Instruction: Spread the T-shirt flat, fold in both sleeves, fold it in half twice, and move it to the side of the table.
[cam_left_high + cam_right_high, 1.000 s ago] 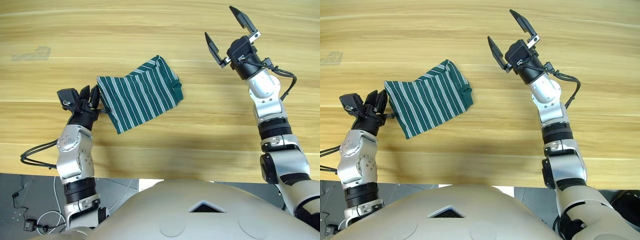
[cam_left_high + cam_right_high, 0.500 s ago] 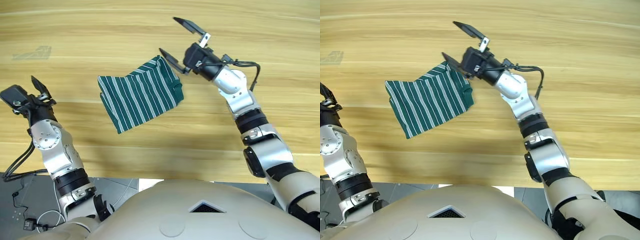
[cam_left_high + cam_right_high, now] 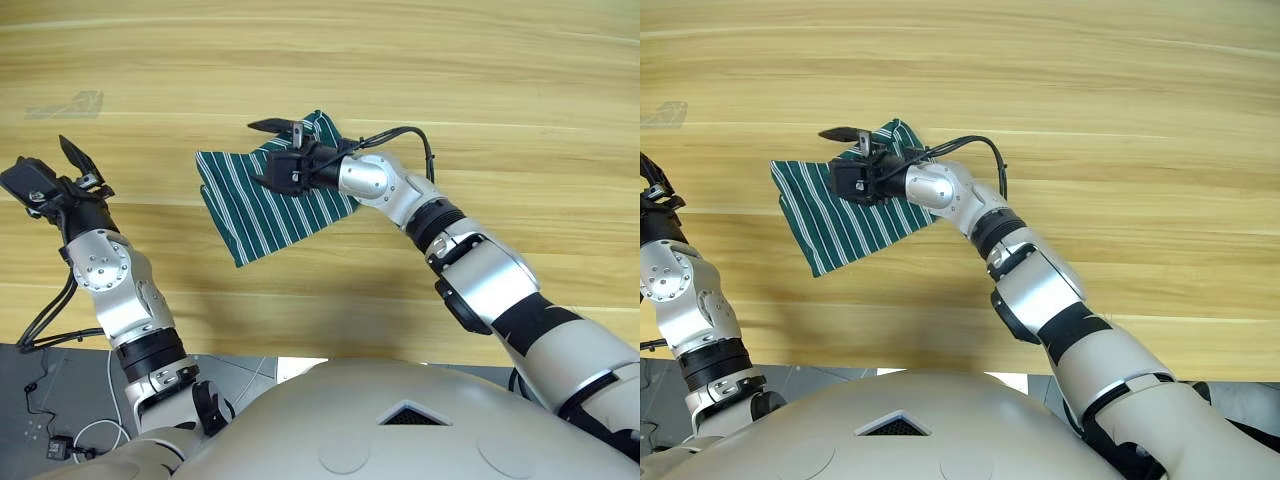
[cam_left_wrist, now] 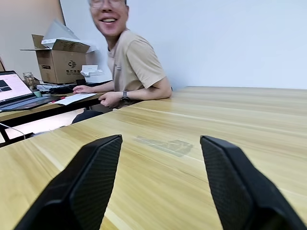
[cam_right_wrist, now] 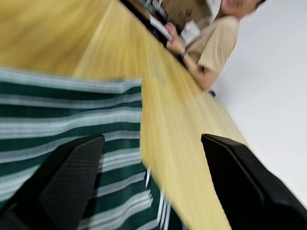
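The green T-shirt (image 3: 250, 205) with white stripes lies folded into a small rectangle on the wooden table (image 3: 470, 70), left of centre. My right gripper (image 3: 263, 154) reaches across from the right and hovers open just above the shirt's far half, one finger over the striped cloth (image 5: 57, 124), the other beyond its far edge. My left gripper (image 3: 68, 168) is held off to the left, well apart from the shirt, near the table's front-left part. Its fingers (image 4: 91, 184) stand about half open with nothing between them.
A pale patch of tape (image 3: 65, 105) marks the tabletop at the back left. The table's front edge (image 3: 330, 352) runs close to my body. Bare wood stretches to the right of the shirt and behind it.
My left gripper has left the shirt's left corner and drawn back to the left, open. My right arm has swung from the far right across to above the shirt. The shirt has stayed put.
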You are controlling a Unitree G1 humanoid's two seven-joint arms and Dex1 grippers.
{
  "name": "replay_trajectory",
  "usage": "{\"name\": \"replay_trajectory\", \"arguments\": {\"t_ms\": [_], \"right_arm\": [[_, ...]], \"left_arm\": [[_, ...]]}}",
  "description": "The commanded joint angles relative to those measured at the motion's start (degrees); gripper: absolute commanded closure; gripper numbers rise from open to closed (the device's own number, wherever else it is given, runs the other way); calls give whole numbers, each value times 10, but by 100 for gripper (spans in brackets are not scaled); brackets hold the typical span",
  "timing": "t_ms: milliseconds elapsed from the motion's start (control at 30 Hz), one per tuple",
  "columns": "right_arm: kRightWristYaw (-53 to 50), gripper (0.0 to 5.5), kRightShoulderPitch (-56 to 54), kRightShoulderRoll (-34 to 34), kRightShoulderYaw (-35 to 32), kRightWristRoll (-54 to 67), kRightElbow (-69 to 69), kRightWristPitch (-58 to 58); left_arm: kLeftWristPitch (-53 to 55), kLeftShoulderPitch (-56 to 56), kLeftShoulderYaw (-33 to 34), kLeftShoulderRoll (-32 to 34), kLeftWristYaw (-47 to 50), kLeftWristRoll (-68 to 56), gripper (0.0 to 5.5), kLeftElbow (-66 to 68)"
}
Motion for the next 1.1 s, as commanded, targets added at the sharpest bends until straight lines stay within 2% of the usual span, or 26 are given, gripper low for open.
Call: {"name": "replay_trajectory", "arguments": {"t_ms": [33, 233, 433, 567, 667, 767, 900, 1100], "right_arm": [[-39, 175, -33, 45, 20, -38, 51, 58], [-76, 175, -7, -20, -1, -36, 88, 142], [-80, 175, 31, -157, -84, 18, 83, 136], [-89, 175, 78, -291, -195, 106, 78, 146], [-61, 175, 139, -354, -307, 208, 75, 161], [-70, 175, 191, -393, -423, 313, 74, 201], [-175, 175, 251, -430, -575, 440, 66, 238], [-291, 175, 282, -431, -677, 511, -1, 202]], "left_arm": [[0, -7, -11, -6, -9, 1, 248, 5], [-3, -11, -33, -14, -23, 3, 248, 14], [-9, -2, -41, -25, -22, 5, 248, 9], [-10, 8, -62, -39, -25, 10, 248, -14], [-11, 12, -82, -54, -22, 19, 248, -22], [-7, 17, -98, -67, -19, 25, 248, -38], [-2, 27, -114, -80, -18, 32, 248, -51], [3, 35, -129, -94, -18, 38, 248, -57]]}}
